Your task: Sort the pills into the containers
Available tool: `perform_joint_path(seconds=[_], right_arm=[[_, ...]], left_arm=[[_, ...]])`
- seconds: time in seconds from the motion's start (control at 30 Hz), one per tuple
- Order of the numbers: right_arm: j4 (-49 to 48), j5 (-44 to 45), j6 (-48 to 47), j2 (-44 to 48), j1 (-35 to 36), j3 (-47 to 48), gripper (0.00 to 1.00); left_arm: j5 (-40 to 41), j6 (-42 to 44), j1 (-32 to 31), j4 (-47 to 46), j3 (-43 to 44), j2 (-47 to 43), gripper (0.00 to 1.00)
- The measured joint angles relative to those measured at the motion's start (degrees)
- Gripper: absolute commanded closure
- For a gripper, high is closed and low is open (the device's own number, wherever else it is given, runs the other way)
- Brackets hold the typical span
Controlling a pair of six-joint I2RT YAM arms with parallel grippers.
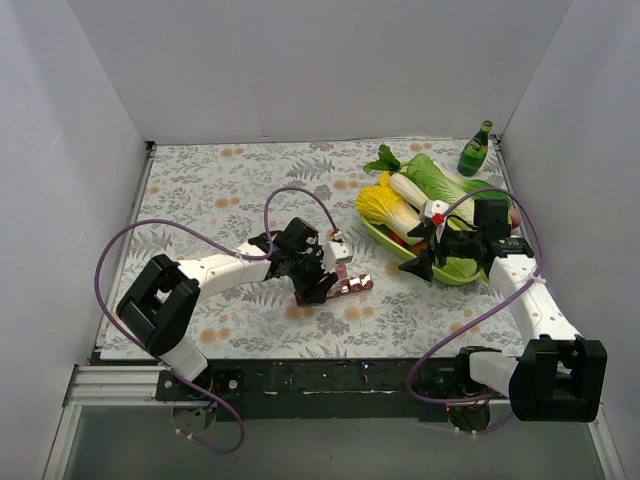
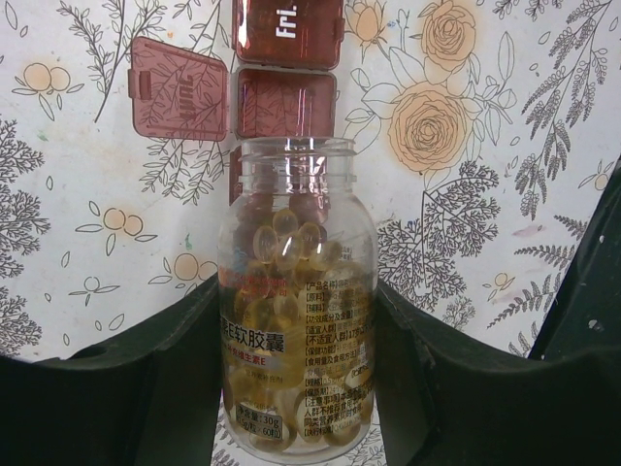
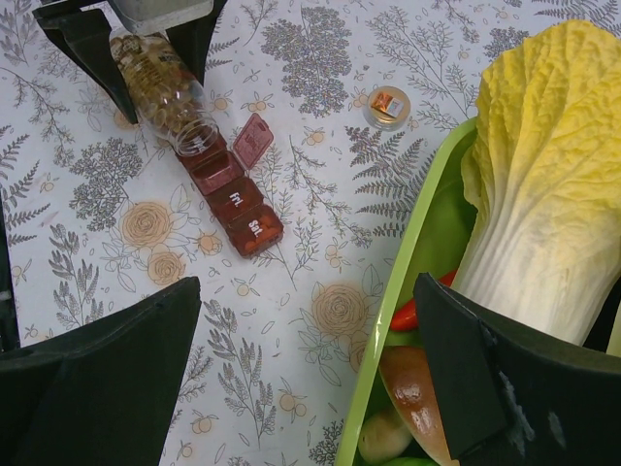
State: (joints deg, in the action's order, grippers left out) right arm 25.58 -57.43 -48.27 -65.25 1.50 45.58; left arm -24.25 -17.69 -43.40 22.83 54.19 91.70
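Bare floral tablecloth (image 1: 220,190) lies left of and beyond the one strip of dark-red cube compartments (image 3: 233,194), which we place mid-table, well apart from the white walls (image 1: 60,120) and near the long green tray (image 3: 427,233). The left gripper (image 1: 318,280) is clenched on the one clear uncapped jar (image 2: 296,320) of amber pills (image 2: 281,243), mouth over the strip beside its one open flap (image 3: 254,136). The right gripper (image 3: 306,359) hangs spread wide and empty above the tray's rim, with one gold disc lid (image 3: 388,105) lying loose on the cloth.

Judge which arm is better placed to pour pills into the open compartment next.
Left. The left gripper holds the uncapped jar, mouth tilted toward the red organizer beside the one open lid. The right gripper is open and empty, hovering apart at the green tray's edge.
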Motion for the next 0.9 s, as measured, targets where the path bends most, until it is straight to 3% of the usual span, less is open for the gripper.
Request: perform_joint_path(seconds=[0.9], right_arm=[[0.46,-0.20,-0.17,-0.76,-0.04,0.00,0.02]], left_arm=[[3.76,1.46,-1.44,5.51,4.48,2.56,1.00]])
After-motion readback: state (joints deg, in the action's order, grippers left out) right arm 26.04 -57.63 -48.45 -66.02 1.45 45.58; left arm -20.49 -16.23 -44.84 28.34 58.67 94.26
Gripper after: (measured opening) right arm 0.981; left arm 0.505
